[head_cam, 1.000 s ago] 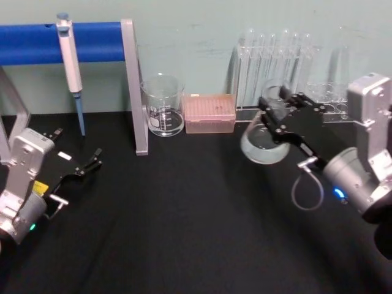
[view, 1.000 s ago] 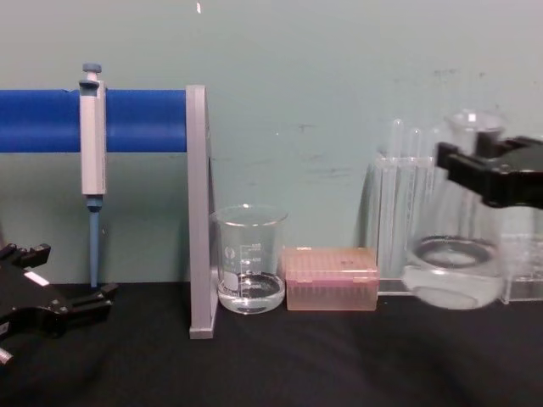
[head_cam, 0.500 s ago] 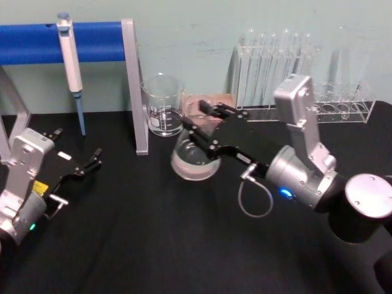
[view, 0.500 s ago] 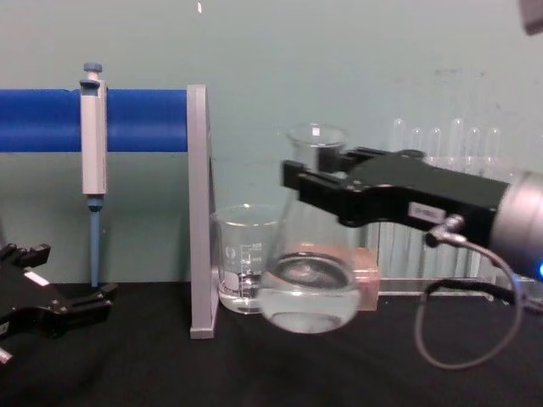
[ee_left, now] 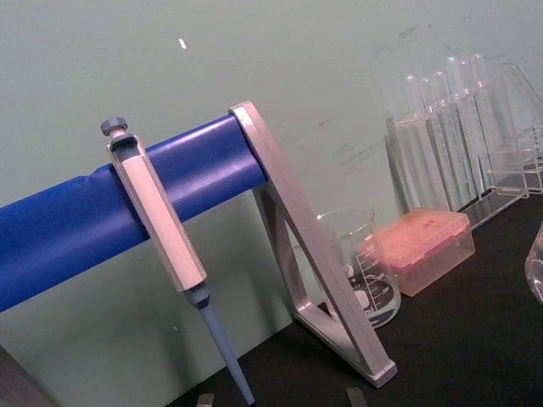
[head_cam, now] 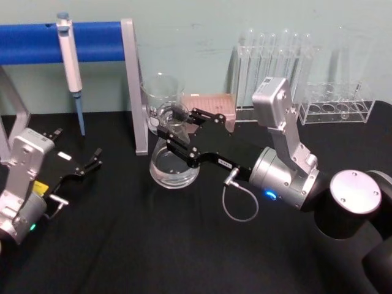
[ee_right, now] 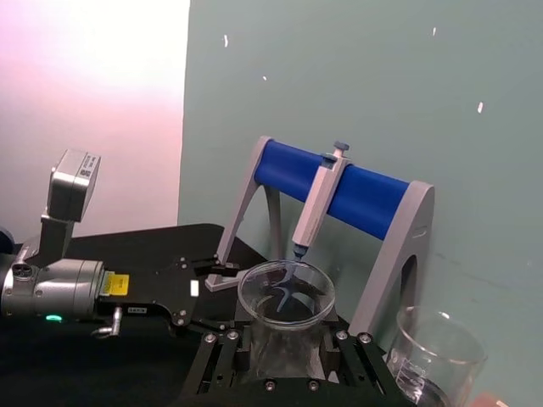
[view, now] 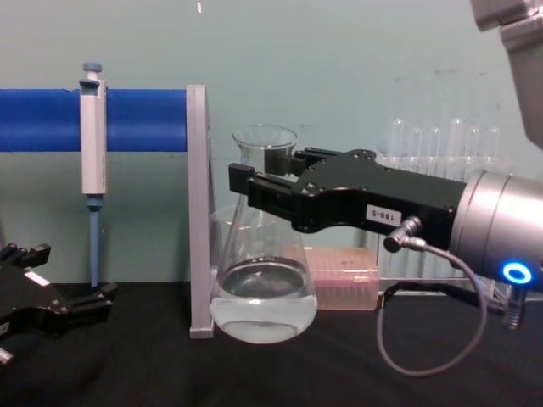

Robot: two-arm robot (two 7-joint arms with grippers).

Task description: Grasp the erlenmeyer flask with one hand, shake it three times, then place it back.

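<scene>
Blue bar (ee_left: 76,220) on grey stand (ee_left: 316,271), green wall behind. Pipette (ee_left: 157,216) hangs on the bar, tip down. Beaker (ee_left: 366,270) on black worktop (ee_left: 458,339), partly behind the stand's leg. Pink box (ee_left: 424,248) just beside the beaker. Test tubes (ee_left: 441,136) upright behind the box. Sliver of flask (ee_left: 536,263) at the frame edge.

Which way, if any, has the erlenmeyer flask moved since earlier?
Yes. Held by the right end effector, the erlenmeyer flask has moved toward the robot's left: from before the test tube rack to before the beaker, beside the grey stand post.
</scene>
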